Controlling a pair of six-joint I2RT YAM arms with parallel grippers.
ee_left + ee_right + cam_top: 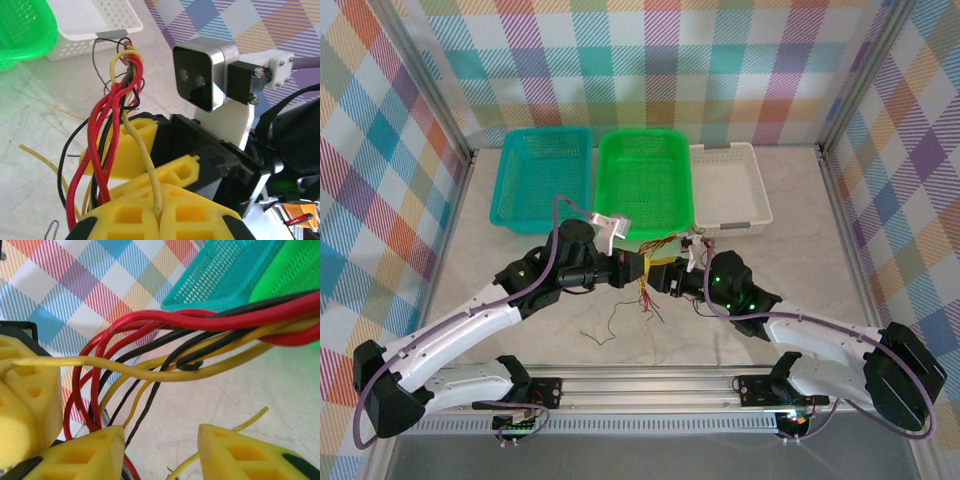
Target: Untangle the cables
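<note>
Glossy twisted cables, one yellow strand pinched by left end effector; right end effector parted

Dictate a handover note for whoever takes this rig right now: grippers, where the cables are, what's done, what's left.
Left gripper: shut on a single yellow cable.
Right gripper: open, fingers apart just under the bundle, no grip visible.
Cables: red, black and yellow strands twisted together, held up between the two grippers in front of the green basket. A thin dark cable lies loose on the table.
Done: one yellow strand singled out and pinched.
Left: the twist is not yet undone; the remaining strands need pulling apart.
</note>
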